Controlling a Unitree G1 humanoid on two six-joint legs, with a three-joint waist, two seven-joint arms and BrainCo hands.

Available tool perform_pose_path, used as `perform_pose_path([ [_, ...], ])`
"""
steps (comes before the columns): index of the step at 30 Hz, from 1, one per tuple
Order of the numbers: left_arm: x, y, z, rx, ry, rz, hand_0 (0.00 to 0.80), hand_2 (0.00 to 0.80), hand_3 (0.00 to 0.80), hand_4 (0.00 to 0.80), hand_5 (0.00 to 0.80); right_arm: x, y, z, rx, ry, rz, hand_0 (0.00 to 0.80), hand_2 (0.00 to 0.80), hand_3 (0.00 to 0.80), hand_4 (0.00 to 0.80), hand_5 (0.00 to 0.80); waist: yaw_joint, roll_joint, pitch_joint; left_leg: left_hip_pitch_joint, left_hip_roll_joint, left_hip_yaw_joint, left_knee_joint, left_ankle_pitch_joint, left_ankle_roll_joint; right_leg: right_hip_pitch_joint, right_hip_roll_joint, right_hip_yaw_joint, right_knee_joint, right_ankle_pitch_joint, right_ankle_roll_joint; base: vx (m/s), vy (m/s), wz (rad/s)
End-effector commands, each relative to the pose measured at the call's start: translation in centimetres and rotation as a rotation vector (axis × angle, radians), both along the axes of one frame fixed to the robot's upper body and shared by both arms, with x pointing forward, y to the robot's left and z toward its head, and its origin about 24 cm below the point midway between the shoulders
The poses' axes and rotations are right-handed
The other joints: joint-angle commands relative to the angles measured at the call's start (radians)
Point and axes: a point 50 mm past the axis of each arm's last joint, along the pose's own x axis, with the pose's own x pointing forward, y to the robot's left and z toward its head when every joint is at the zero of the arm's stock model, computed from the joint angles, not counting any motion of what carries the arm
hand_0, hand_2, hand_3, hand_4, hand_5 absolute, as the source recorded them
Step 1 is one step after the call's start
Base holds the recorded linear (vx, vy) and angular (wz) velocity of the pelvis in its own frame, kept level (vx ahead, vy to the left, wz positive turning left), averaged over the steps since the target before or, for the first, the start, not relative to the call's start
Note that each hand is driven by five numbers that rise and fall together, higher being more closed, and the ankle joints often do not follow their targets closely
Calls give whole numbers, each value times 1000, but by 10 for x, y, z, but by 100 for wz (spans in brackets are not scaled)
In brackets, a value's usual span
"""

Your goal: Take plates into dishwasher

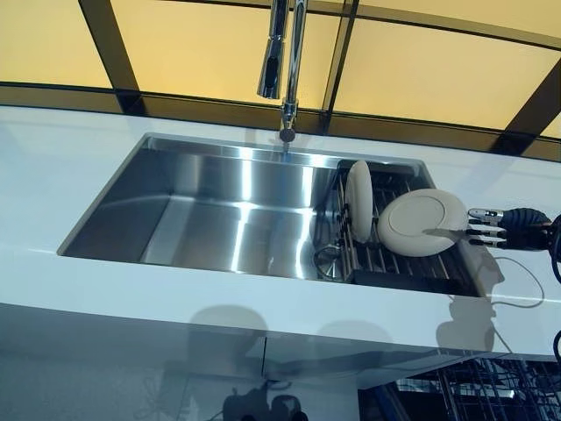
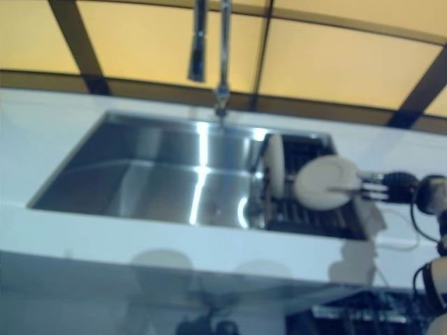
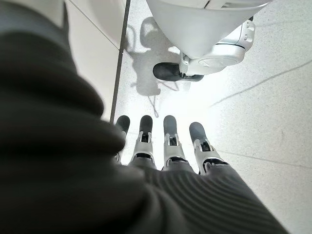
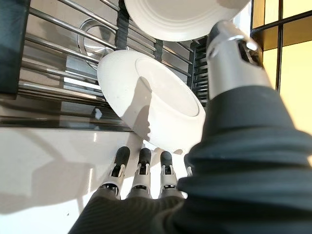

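Plates: two, cream-white, round, raised foot ring underneath. One (image 1: 358, 200) stands on edge in the rack (image 1: 412, 267) at the sink's (image 1: 210, 219) right end. Second plate (image 1: 421, 222) is tilted over the rack, its rim just beside the open right hand (image 1: 495, 228). Left hand (image 3: 165, 141) hangs over floor, fingers straight.

sink (image 1: 210, 219): bright steel, streaked w/ white glare. faucet (image 1: 285, 61): chrome. countertop (image 1: 53, 175): plain white. both plates, tilted plate (image 1: 421, 222) & racked plate (image 1: 358, 200): cream-white, no pattern. drying rack (image 1: 394, 263): dark frame w/ steel bars. right hand (image 1: 491, 228): silver fingers, dark tips, black ribbed cover. wall panels (image 1: 175, 44): yellow w/ dark brown strips.
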Motion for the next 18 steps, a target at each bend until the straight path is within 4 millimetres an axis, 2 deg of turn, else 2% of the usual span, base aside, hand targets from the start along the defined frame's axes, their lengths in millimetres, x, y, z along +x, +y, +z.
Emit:
perform_pose_path([
  [1, -3, 2, 0, -2, 8, 12, 0, 0, 0, 0, 0, 22, 27, 19, -23, -48, 133, 0, 0, 0, 0, 0, 43, -15, -11, 3, 13, 16, -3, -49, -28, 27, -9, -7, -1, -46, 53, 0, 0, 0],
  [18, 0, 0, -1, 1, -13, 61, 0, 0, 0, 0, 0, 44, 59, 32, -97, -58, 238, 0, 0, 0, 0, 0, 64, -22, -3, -7, 10, 2, -3, -43, -30, 23, -12, -21, -1, -47, 49, 1, 2, 0],
])
